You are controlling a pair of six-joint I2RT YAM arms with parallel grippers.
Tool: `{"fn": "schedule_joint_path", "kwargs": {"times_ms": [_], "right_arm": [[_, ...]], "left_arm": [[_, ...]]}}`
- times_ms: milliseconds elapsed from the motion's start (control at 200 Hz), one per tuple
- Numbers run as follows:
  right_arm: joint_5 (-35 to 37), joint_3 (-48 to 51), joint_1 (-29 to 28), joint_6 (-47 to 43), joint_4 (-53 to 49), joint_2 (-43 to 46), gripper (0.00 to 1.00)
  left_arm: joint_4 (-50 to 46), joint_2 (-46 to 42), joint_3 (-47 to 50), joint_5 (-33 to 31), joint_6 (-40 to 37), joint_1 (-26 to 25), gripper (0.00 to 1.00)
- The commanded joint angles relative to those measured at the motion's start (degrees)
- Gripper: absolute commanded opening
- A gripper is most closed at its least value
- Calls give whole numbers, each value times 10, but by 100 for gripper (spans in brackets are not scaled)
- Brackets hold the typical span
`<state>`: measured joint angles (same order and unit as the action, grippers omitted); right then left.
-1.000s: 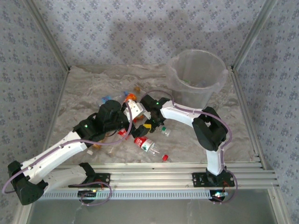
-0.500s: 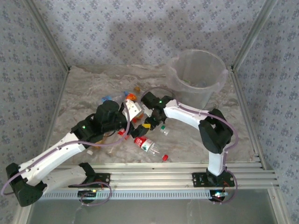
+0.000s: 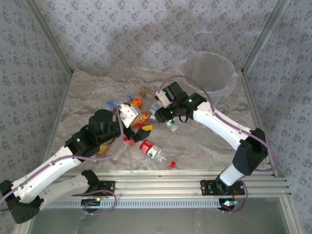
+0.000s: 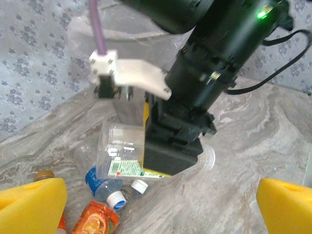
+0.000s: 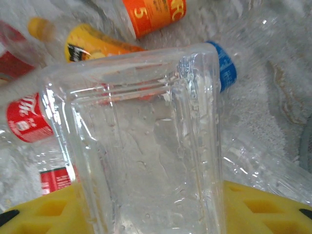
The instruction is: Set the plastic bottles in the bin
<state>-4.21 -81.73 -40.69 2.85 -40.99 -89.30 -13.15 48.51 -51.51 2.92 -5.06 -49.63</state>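
My right gripper (image 3: 164, 115) is shut on a clear square plastic bottle (image 5: 146, 146) with a green label and a white cap (image 4: 208, 157), held off the table. Its yellow pads (image 5: 265, 207) press the bottle's sides. In the left wrist view that bottle (image 4: 119, 153) hangs under the black right gripper (image 4: 173, 146). My left gripper (image 4: 158, 209) stands open and empty, above the bottle pile (image 3: 138, 105). Its yellow fingers (image 4: 31, 204) are spread wide. The bin (image 3: 204, 78), a big translucent bucket, stands at the back right.
Loose bottles lie mid-table: an orange-label one (image 4: 95, 222), a blue-label one (image 4: 105, 187), a red-label one (image 3: 148, 147), and a red cap (image 3: 172, 165) near the front rail. Patterned walls and metal posts close in the table.
The right gripper rose with the clear bottle. The left arm rose a little.
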Motion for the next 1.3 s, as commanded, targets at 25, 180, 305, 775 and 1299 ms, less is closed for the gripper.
{"fn": "schedule_joint_path", "kwargs": {"times_ms": [25, 180, 305, 775, 1299], "right_arm": [[-12, -46, 12, 42, -2, 47, 58], [-5, -86, 30, 64, -1, 73, 57], [14, -118, 43, 71, 3, 86, 57], [87, -221, 150, 92, 4, 88, 57], [177, -304, 300, 149, -94, -25, 54]], "left_arm": [[50, -21, 12, -43, 29, -2, 100], [59, -28, 18, -96, 56, 0, 100], [72, -41, 27, -85, 56, 1, 100], [87, -57, 35, -83, 65, 13, 100], [86, -53, 36, -80, 61, 15, 100]]}}
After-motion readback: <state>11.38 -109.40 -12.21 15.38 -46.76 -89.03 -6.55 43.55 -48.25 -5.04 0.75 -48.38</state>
